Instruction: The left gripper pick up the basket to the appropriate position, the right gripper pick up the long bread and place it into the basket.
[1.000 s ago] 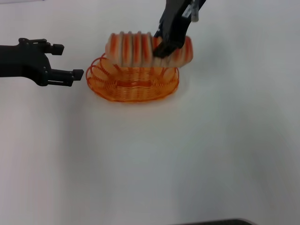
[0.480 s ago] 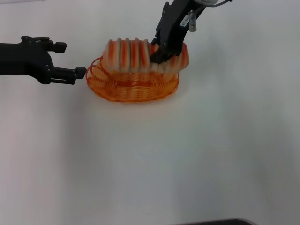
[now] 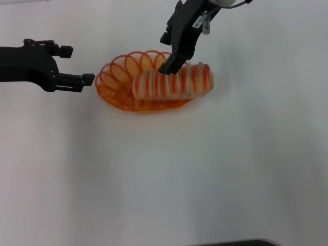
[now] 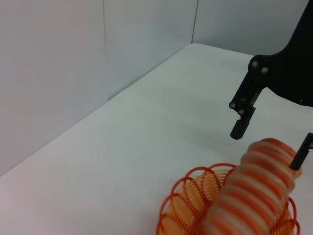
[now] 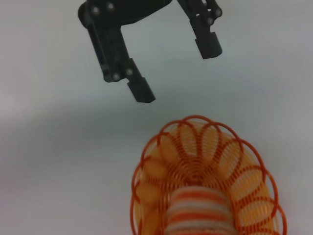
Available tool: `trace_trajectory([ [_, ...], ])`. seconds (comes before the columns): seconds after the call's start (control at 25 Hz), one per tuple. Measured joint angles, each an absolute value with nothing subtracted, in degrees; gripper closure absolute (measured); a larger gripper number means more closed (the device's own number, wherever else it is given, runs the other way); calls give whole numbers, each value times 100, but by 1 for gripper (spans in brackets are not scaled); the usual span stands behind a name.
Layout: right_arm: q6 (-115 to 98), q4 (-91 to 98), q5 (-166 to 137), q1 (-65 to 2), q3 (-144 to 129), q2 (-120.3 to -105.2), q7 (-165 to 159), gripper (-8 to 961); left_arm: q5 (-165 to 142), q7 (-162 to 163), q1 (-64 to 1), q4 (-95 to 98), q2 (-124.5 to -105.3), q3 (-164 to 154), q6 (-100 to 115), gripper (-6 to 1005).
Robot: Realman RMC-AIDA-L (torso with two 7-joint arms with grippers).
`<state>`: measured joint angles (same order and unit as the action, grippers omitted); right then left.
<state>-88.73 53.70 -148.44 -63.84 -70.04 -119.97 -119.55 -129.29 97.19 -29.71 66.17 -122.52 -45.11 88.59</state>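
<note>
The orange wire basket [image 3: 120,77] stands on the white table. The striped long bread [image 3: 174,82] lies in it toward the near right side, its right end over the rim, blurred. My right gripper [image 3: 168,54] hovers just above the bread, open and empty. The left wrist view shows its fingers [image 4: 242,125] spread above the bread [image 4: 249,191] and the basket [image 4: 193,196]. My left gripper [image 3: 77,65] is open, just left of the basket and not touching it. The right wrist view shows the left gripper [image 5: 176,71] beyond the basket [image 5: 205,142] and the bread [image 5: 198,213].
The white table [image 3: 164,179] stretches toward me from the basket. A grey wall [image 4: 73,58] runs along the table's far edge. A dark edge [image 3: 236,242] shows at the very front.
The right gripper has opened and let go of the bread, which dropped from above the basket's far rim into the basket, toward its right. The left gripper has stayed still.
</note>
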Motion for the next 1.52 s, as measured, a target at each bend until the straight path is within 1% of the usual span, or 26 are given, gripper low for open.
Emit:
trace_trajectory([
  [0.12, -8691, 5370, -14811, -6264, -6996, -11997, -11942, 225, -12929, 9716, -2971, 6618, -12251, -4510, 8857, 122],
  [0.36, -8467, 5584, -14002, -5759, -6660, -11933, -11579, 227, -12929, 9717, -2971, 6617, -12252, -4509, 8846, 122],
  [0.52, -8812, 5703, -13306, -5366, -5954, -11848, -11016, 227, -12934, 9718, -2970, 6617, -12250, -4508, 8856, 123],
  [0.6, -8992, 5726, -13102, -5119, -5619, -11789, -10796, 227, -12935, 9708, -2964, 6592, -12247, -4509, 8842, 123],
  [0.64, -9084, 5731, -12973, -4847, -5382, -11752, -10571, 226, -12935, 9708, -2964, 6592, -12247, -4509, 8842, 122],
  [0.68, -9084, 5731, -12973, -4847, -5382, -11752, -10571, 226, -12943, 9686, -2964, 6490, -12232, -4508, 8791, 122],
  [0.8, -9196, 5731, -12792, -4324, -5143, -11736, -10213, 226, -12962, 9687, -2987, 6351, -12201, -4511, 8790, 121],
  [1.0, -9251, 5724, -12523, -3496, -4745, -11762, -9816, 226, -12954, 9714, -2949, 6319, -12236, -4489, 8704, 122],
  [1.12, -9241, 5701, -12321, -3087, -4443, -11854, -9410, 227, -12948, 9721, -2945, 6294, -12253, -4438, 8702, 122],
  [1.28, -9138, 5671, -12246, -2724, -4325, -11931, -9078, 227, -12945, 9721, -2940, 6185, -12261, -4432, 8664, 122],
  [1.52, -9134, 5610, -12271, -2496, -4403, -11943, -8986, 226, -12977, 9721, -2893, 6071, -12259, -4428, 8655, 123],
])
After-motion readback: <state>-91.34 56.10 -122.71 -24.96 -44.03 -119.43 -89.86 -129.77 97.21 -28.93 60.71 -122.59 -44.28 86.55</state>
